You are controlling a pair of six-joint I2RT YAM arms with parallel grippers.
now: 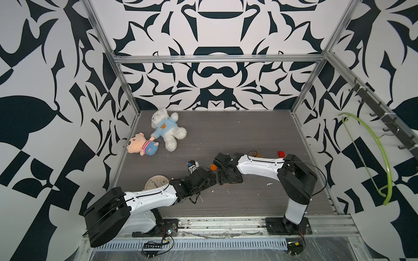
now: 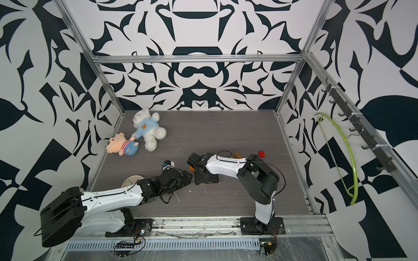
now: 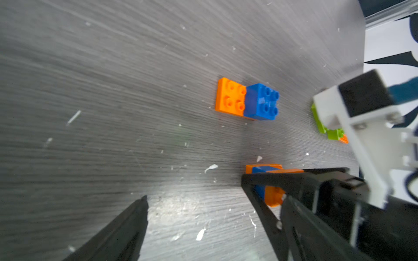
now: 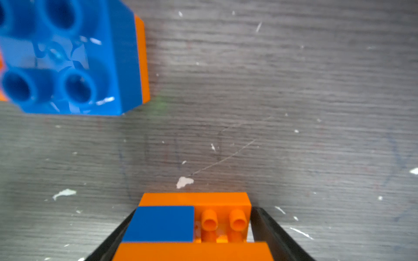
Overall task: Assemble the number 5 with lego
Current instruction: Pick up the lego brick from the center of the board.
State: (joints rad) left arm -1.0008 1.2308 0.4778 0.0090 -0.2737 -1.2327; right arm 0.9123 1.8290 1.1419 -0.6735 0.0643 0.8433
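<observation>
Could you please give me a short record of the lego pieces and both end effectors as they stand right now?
Right end effector: jaws either side of the orange-blue-orange stack; firm grip unclear.
Left end effector: open, empty.
Base piece: orange brick with blue brick on one end, lying on the table.
Loose pieces: lime green brick, brown brick, red brick.
</observation>
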